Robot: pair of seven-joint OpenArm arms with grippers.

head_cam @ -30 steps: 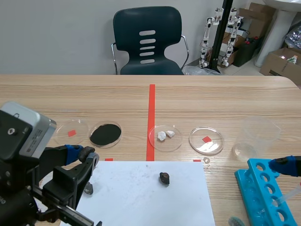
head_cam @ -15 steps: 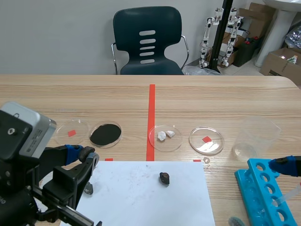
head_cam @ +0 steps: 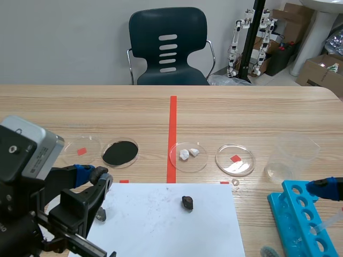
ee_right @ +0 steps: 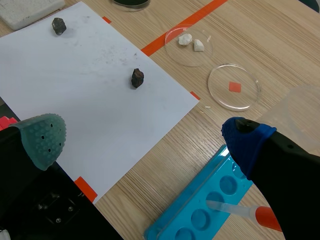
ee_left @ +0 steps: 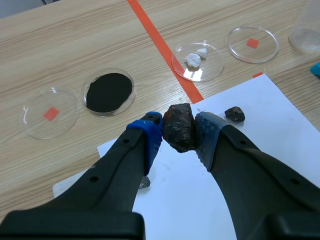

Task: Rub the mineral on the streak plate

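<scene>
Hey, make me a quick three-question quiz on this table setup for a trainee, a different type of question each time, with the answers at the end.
1. True or false: the left gripper is shut on a dark mineral.
2. Multiple choice: what lies in the petri dish just right of the red tape line? A: black powder. B: white pieces. C: a pipette.
3. Fill in the missing word: the right gripper holds nothing, and its fingers stand ___.

Key: 1 true. 2 B, the white pieces. 3 open.
</scene>
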